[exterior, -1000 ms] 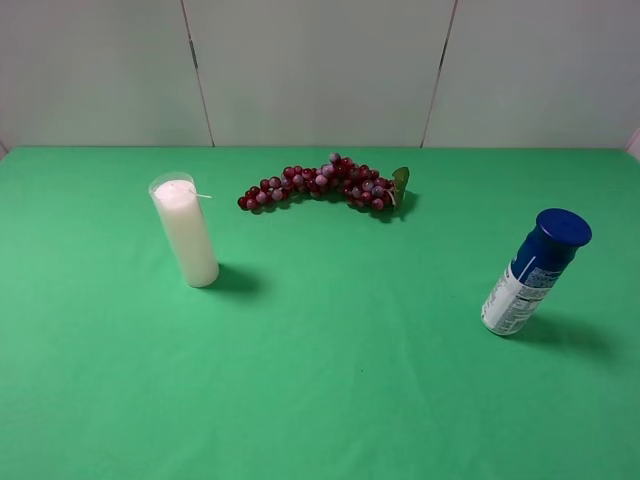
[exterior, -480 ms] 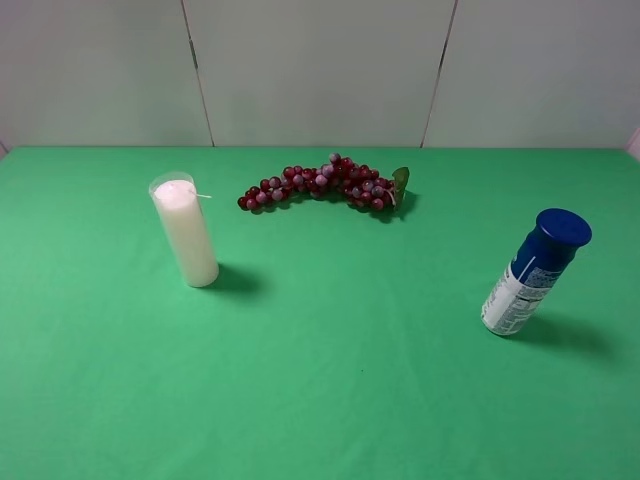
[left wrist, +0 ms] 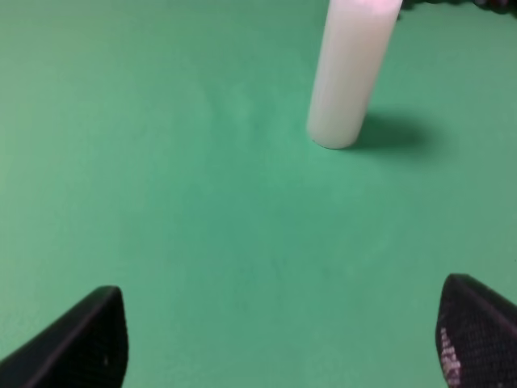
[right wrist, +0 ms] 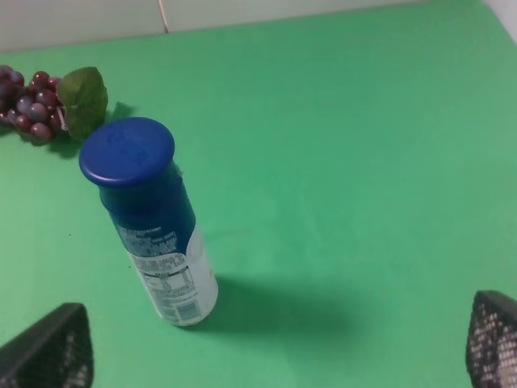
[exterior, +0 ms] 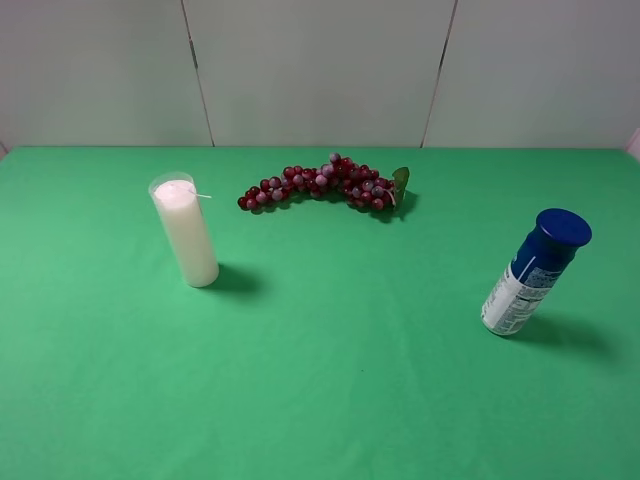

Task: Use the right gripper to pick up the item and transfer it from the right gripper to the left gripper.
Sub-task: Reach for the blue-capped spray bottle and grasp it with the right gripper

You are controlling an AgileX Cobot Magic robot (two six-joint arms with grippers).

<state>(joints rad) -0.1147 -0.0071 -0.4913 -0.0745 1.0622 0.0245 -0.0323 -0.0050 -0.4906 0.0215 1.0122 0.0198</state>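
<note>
On the right side of the green tabletop (exterior: pixel 330 390), the spray can (exterior: pixel 533 272) is standing on its base, ahead of my right gripper (right wrist: pixel 266 347) and clear of its fingers, which are gaping wide, gripping nothing. My left gripper (left wrist: pixel 275 339) is hanging released, facing the candle (left wrist: pixel 349 73).

High view: set above the front of the green bench (exterior: pixel 320 400), looking down and toward the pale back wall (exterior: pixel 320 70); far enough to hold the candle (exterior: pixel 186 232), grapes (exterior: pixel 320 182) and spray can (exterior: pixel 533 272) together.
Left wrist view: low and near the bench, facing the candle past the left hand (left wrist: pixel 279 347).
Right wrist view: higher, angled down at the spray can past the right hand (right wrist: pixel 271 347).
Shared: high and left wrist, the candle; high and right wrist, the spray can and grapes.
</note>
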